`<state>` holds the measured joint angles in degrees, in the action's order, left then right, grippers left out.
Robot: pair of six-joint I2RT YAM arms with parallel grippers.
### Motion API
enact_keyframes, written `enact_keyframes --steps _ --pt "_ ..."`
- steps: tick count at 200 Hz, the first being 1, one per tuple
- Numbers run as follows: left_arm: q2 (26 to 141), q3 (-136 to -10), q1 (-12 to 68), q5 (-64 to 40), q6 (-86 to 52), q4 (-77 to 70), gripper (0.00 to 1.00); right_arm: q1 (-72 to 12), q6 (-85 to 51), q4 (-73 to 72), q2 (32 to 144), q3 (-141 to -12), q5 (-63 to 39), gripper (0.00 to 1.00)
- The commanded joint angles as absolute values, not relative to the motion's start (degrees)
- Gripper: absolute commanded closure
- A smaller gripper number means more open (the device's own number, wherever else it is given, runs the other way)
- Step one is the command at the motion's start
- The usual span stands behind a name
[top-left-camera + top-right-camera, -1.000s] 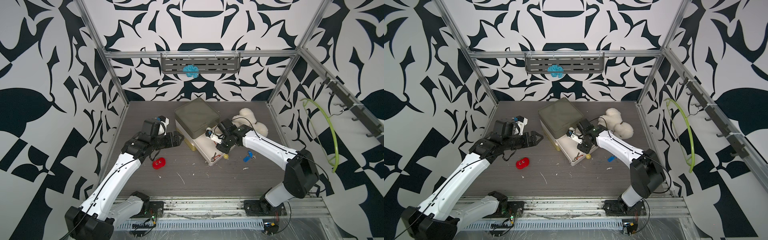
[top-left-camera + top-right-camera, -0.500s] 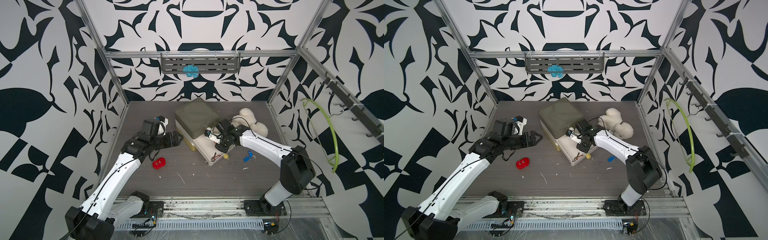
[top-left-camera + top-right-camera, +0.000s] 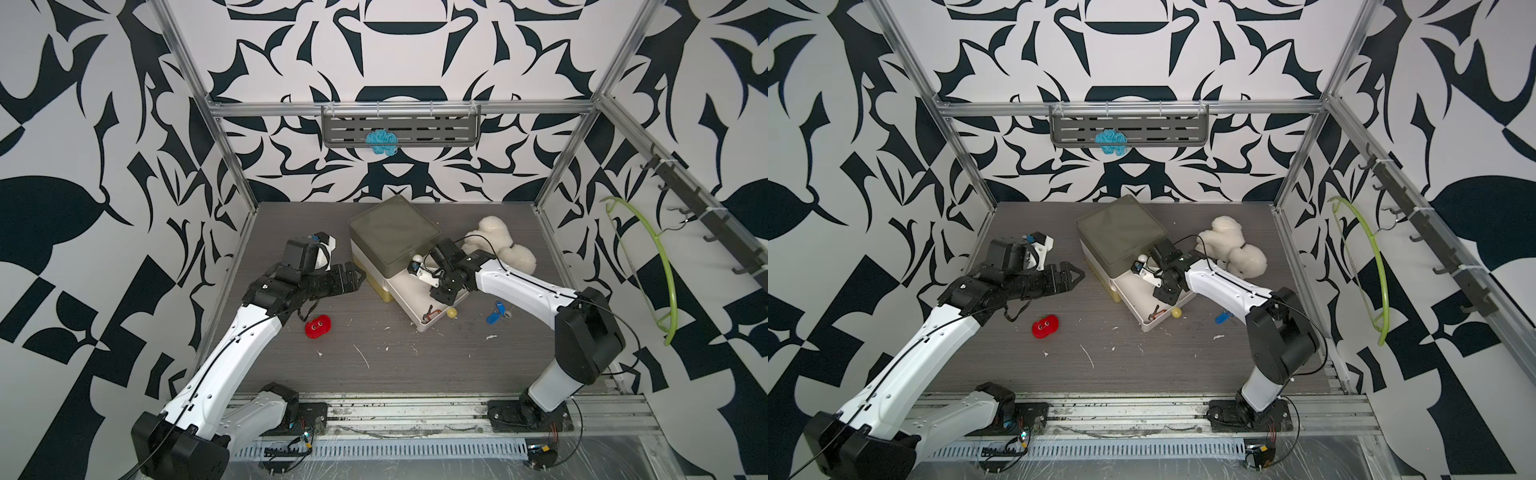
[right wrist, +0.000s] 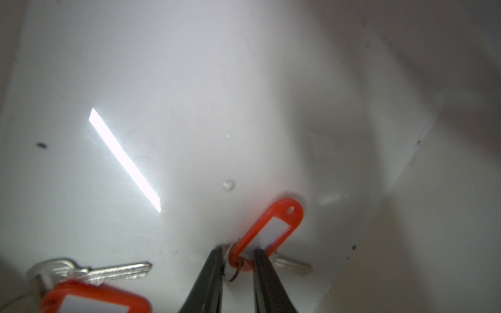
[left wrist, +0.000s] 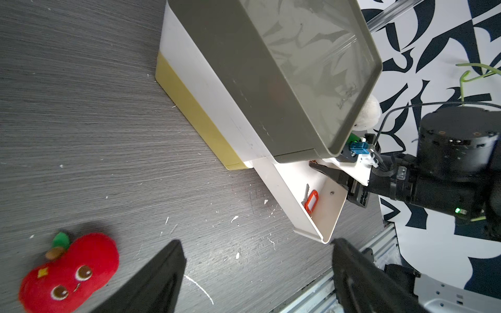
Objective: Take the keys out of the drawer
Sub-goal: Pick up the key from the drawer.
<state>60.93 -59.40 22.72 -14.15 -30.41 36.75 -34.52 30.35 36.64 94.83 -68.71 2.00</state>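
The white drawer (image 3: 409, 293) stands pulled out of the small cabinet (image 3: 392, 235). My right gripper (image 4: 238, 253) reaches deep into it, and its black fingers (image 4: 211, 271) pinch the ring end of a red-tagged key (image 4: 271, 230) lying on the drawer floor. A second red-tagged key (image 4: 95, 299) lies beside it; in the left wrist view a red-tagged key (image 5: 311, 202) rests by the drawer's front wall. Two blue-tagged keys lie on the table right of the drawer. My left gripper (image 3: 353, 276) hovers open left of the cabinet, holding nothing.
A red apple plush (image 3: 318, 326) lies on the table below my left gripper. A white plush (image 3: 498, 241) sits behind the right arm. The drawer's yellow knob (image 3: 452, 312) sticks out at the front. A green hanger (image 3: 660, 266) hangs on the right wall.
The right gripper's jaws have narrowed around the red tag's end inside the drawer. The left arm has not moved.
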Motion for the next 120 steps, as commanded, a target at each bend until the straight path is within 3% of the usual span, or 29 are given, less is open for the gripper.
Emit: enact_keyframes --steps 1,31,68,120 --pt "61.1 -58.5 22.2 -14.3 -30.3 37.5 0.10 -34.7 30.8 35.9 95.0 -69.6 2.5 0.78" --pt "61.1 -58.3 22.1 -14.5 -30.6 37.4 0.10 -34.6 30.8 35.6 95.4 -70.0 3.0 0.85" --pt "61.2 -57.9 22.1 -14.5 -31.5 36.7 0.10 -34.7 30.8 34.8 95.1 -70.2 2.9 1.00" --pt "61.2 -57.8 22.1 -14.4 -31.9 35.8 0.10 -34.3 27.6 34.3 91.9 -69.9 0.0 1.00"
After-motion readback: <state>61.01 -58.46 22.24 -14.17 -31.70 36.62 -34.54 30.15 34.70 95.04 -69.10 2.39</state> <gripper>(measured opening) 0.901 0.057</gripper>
